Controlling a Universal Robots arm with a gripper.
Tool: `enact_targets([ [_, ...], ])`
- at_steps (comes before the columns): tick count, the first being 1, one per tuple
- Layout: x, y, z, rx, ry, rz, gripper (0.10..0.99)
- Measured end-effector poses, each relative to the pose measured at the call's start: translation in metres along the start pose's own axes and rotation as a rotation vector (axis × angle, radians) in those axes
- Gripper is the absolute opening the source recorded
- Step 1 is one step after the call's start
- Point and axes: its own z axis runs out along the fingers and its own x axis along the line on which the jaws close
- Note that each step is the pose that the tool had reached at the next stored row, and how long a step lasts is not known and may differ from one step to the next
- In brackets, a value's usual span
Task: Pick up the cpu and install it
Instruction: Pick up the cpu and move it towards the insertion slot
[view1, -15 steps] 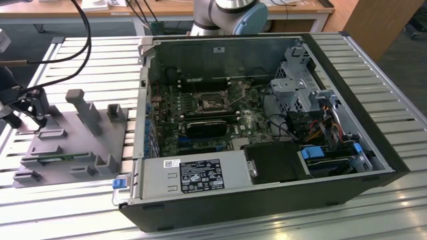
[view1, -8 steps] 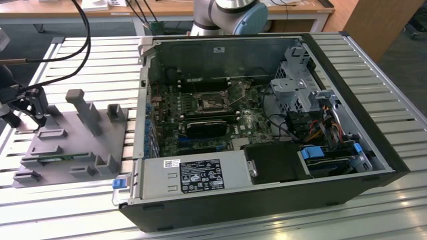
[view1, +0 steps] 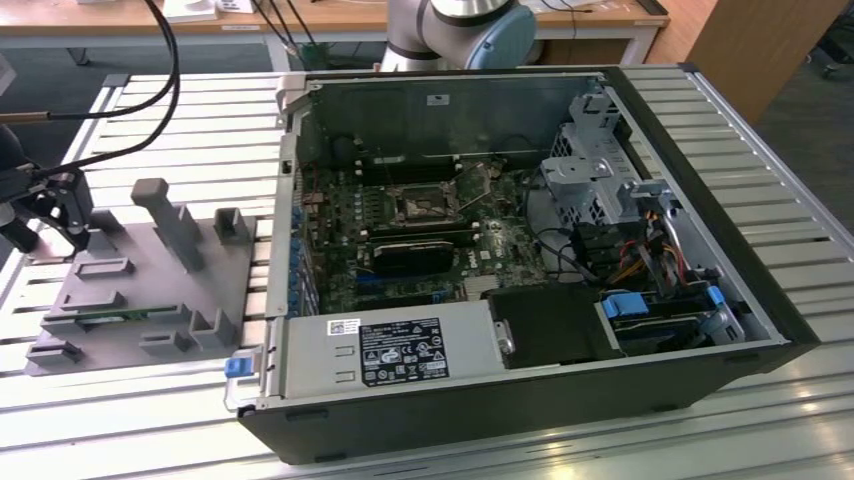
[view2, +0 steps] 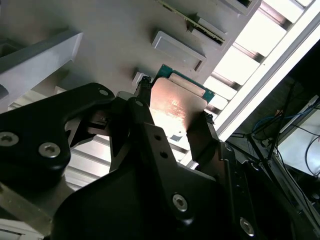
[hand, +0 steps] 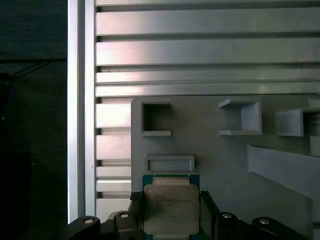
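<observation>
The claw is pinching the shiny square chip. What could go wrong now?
1. The claw seems to hold the cpu only by its thin edges, so it might slip or tilt.
2. Tall posts stand on the grey tray close by; a sideways move could bump them.
3. The socket sits inside the computer case, so the walls might get knocked.

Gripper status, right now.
Gripper: closed on the cpu, one finger against each of two opposite edges, over the grey tray.
</observation>
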Motion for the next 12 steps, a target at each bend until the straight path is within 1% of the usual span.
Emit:
enact_targets([
  [12, 0.0001, 0.0004, -0.0067, 0.0, 0.0, 0.0, 0.541],
])
